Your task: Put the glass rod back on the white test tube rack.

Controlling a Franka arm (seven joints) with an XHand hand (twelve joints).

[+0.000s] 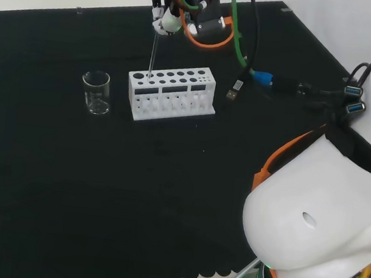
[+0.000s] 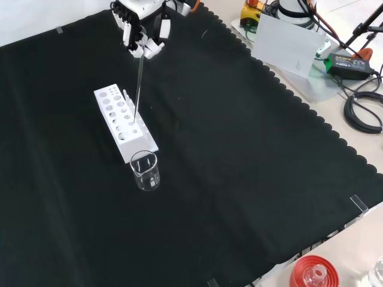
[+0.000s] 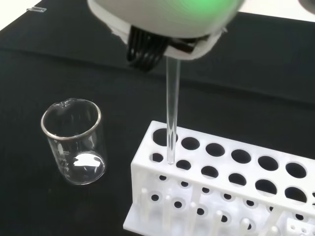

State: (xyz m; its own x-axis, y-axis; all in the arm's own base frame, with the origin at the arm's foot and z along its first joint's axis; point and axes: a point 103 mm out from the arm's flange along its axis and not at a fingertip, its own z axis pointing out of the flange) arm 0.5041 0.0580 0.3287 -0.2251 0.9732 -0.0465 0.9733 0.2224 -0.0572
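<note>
One glass rod (image 1: pixel 153 55) (faint, hard to trace) pinched in the hand (image 1: pixel 167 17) above the rack (image 1: pixel 171 94).

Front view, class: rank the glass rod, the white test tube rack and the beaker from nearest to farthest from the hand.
1. Glass rod: pinched in the hand, hanging straight down from it.
2. White test tube rack: on the cloth below the hand, with the rod's tip at one of its end holes.
3. Beaker: farthest, just beyond the rack's near end.
</note>
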